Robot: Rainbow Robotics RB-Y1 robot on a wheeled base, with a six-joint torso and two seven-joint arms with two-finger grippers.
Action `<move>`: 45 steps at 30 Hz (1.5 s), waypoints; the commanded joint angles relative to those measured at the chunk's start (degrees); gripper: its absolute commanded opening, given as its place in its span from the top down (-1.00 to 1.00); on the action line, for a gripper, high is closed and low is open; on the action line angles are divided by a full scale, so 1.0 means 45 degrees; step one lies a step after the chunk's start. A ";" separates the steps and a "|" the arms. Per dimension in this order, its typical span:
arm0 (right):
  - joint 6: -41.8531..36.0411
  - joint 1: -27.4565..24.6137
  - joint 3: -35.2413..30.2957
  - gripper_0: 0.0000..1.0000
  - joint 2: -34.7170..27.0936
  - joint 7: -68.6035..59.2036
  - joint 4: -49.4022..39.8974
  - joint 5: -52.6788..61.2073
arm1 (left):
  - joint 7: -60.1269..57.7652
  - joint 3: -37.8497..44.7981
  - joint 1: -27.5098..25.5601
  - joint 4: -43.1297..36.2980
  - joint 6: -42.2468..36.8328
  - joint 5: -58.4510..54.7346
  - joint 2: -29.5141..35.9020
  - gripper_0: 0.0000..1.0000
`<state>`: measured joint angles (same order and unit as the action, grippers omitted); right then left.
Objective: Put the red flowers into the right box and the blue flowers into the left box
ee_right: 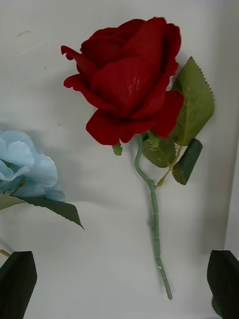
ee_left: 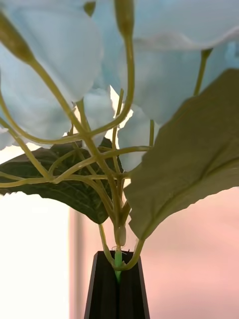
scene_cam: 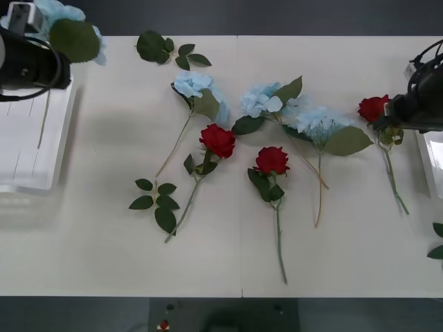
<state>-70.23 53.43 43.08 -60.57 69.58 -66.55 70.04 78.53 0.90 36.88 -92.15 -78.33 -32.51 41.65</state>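
Front view, far left: left gripper (scene_cam: 26,19) up over the left box (scene_cam: 28,152), jaws shut tight on the thin green stem of one of the blue flowers (scene_cam: 66,14). Soft, fluffy, top-heavy bloom with a big floppy leaf. Might tip or slide out of that skinny hold and land beside the ribbed, white tray.

Middle of the pale tabletop (scene_cam: 104,263): three more blue clusters, two red flowers (scene_cam: 218,140), some loose leaf sprigs (scene_cam: 156,200).

Far right: right gripper (ee_right: 122,259) just above the third red rose (scene_cam: 374,107), close to the right box (scene_cam: 432,159). Jaws wide open, holding nothing. Velvety petals, saw-edged leaves, bendy plastic stem. Could pinch a leaf, not the stem, or bump the nearby blue bloom.
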 commanded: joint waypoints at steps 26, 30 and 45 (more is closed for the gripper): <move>0.3282 0.0099 0.2184 -1.00 0.1721 0.2175 0.2544 -0.0975 | 0.0751 0.0386 -0.4524 0.1748 0.6195 -0.0529 0.2406 0.99; 0.3458 0.0099 0.2203 -1.00 0.1858 0.2351 0.2856 -0.0955 | 0.0751 0.0386 -0.4524 0.1748 0.6195 -0.0529 0.2406 0.93; 0.4396 0.0099 0.2731 -1.00 0.2327 0.2937 0.3872 -0.0799 | 0.1064 0.0640 -0.4367 0.1455 0.5199 -0.2522 0.2464 -0.89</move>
<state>-51.06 53.26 56.20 -50.58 79.78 -49.85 66.22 79.85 1.68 15.87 -83.70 -52.27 -41.69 50.51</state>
